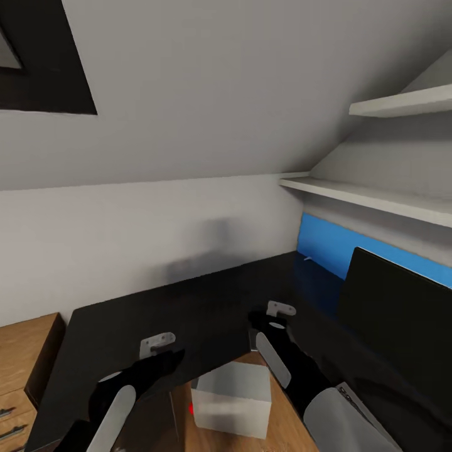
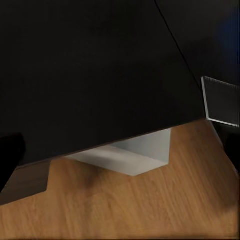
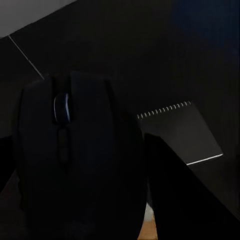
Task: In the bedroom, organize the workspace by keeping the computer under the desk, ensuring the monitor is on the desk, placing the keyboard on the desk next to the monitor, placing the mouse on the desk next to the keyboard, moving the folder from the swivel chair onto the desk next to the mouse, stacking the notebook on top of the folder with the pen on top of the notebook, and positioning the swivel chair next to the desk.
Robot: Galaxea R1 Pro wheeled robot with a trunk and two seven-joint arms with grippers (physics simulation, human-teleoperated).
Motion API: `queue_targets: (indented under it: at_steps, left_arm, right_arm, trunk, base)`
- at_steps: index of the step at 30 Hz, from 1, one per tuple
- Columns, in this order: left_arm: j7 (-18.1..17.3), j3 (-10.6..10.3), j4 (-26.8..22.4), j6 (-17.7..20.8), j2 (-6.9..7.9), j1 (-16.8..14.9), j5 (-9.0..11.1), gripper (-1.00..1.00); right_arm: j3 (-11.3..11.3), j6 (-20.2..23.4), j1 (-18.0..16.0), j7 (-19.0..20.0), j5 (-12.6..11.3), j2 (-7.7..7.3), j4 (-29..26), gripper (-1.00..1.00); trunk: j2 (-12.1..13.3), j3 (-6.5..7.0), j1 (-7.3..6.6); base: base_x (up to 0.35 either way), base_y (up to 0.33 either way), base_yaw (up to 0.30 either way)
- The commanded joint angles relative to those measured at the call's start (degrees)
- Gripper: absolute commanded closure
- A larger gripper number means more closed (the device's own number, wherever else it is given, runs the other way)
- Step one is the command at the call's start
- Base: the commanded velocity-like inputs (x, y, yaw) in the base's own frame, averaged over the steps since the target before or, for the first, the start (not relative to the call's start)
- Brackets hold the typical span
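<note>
The glossy black L-shaped surface [image 1: 188, 301] runs under a sloped grey wall, with the monitor [image 1: 395, 301] standing dark at its right end before a blue wall panel [image 1: 323, 242] and white shelves [image 1: 376, 198] above. A light wooden drawer unit [image 1: 25, 364] sits at the left. The computer [image 1: 232, 398], a pale box with a red light, stands on the wooden floor [image 1: 282, 420] in the desk's inner corner; the left wrist view shows it partly tucked beneath the black top's edge.

Both arms reach over the surface. The left gripper [image 1: 157, 345] hovers above the black top near that edge; whether its jaws are apart or together cannot be told. The right gripper [image 1: 279, 314] is nearer the monitor, and the right wrist view shows what the head view hides: a black mouse [image 3: 75, 160] with a bluish scroll wheel held close between its fingers, clamped. Beyond it the notebook [image 3: 182, 132] lies flat on the surface, its spiral edge visible. No writing is legible.
</note>
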Motion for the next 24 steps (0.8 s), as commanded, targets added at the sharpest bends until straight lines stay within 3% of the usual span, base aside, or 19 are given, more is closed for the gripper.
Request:
queue_targets:
  at_steps: [1,9,18,19,24]
  left_arm:
    - [0.6,-0.1,-0.1,0.1,0.06,0.0,0.6,-1.0]
    - [0.6,-0.1,-0.1,0.1,0.06,-0.1,0.6,-1.0]
    - [0.6,-0.1,-0.1,0.1,0.06,0.0,0.6,-1.0]
    - [0.6,-0.1,-0.1,0.1,0.06,0.0,0.6,-1.0]
    - [0.6,-0.1,-0.1,0.1,0.06,-0.1,0.6,-1.0]
  right_arm:
    - [0.1,-0.9,-0.1,-0.5,-0.5,-0.07,0.2,1.0]
    - [-0.5,-7.3,-0.1,-0.4,-0.5,-0.08,2.8,1.0]
    - [-0.9,-7.1,-0.1,-0.4,-0.4,-0.28,6.0,1.0]
    - [-3.0,-7.0,-0.2,-0.4,-0.4,-1.41,6.3,1.0]
    - [-5.9,-7.1,-0.5,-0.4,-0.5,-1.61,12.7,1.0]
  trunk:
    - [-0.1,-0.11,0.02]
    - [-0.1,-0.11,0.02]
    - [-0.1,-0.11,0.02]
    - [-0.1,-0.11,0.02]
    - [-0.1,-0.11,0.02]
  base:
    - [0.0,0.0,-0.266]
    - [0.0,0.0,-0.265]
    - [0.0,0.0,-0.09]
    - [0.0,0.0,0.0]
    - [0.0,0.0,0.0]
